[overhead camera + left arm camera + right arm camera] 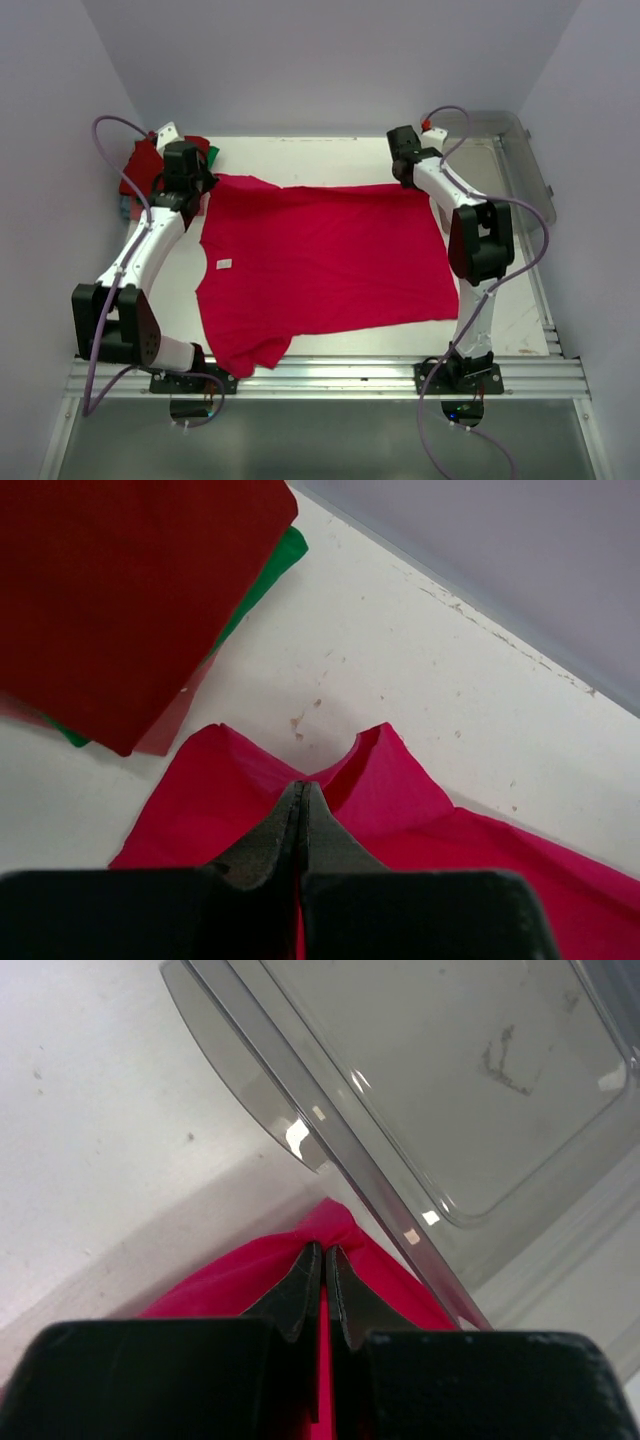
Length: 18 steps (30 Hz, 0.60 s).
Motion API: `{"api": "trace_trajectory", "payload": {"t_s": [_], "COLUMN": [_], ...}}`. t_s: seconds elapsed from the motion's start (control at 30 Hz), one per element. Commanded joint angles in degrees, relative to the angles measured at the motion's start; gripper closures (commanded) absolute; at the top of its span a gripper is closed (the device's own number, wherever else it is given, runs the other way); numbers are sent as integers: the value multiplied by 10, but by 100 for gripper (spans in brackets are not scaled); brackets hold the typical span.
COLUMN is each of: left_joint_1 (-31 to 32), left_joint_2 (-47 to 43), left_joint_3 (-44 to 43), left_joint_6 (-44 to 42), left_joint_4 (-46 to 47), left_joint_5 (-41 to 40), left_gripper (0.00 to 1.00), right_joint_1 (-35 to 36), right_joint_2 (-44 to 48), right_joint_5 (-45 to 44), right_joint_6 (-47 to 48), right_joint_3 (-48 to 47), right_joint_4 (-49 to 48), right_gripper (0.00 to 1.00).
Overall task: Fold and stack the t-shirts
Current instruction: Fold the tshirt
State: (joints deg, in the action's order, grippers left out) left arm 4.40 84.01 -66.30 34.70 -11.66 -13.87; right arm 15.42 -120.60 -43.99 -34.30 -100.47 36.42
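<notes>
pinching far edge of crimson-pink t-shirt: left gripper, right gripper both clamped on cloth. shirt spread flat on table. dark red t-shirt folded atop green t-shirt, far left.

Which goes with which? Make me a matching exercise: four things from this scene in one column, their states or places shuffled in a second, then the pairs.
Things
1. crimson-pink t-shirt
2. dark red t-shirt
3. green t-shirt
4. clear bin

States or places
A. folded, topmost of the pile at far left
B. spread open, not yet folded
C. see-through plastic, at far right
D. peeking out beneath another folded tee

Pairs: 1-B, 2-A, 3-D, 4-C
</notes>
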Motion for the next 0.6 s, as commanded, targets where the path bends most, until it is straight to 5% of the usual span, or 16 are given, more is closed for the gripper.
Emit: {"api": "trace_trajectory", "payload": {"t_s": [0.0, 0.57], "left_joint_1": [-9, -9], "left_joint_2": [-60, -182], "left_joint_3": [27, 136], "left_joint_6": [-14, -50], "left_joint_4": [-23, -122], "left_joint_5": [-20, 40], "left_gripper": [100, 100], "right_joint_1": [-2, 0], "right_joint_2": [70, 161], "right_joint_5": [7, 58], "right_joint_6": [-5, 6], "right_joint_3": [40, 168], "right_joint_4": [29, 68], "right_gripper": [100, 100]}}
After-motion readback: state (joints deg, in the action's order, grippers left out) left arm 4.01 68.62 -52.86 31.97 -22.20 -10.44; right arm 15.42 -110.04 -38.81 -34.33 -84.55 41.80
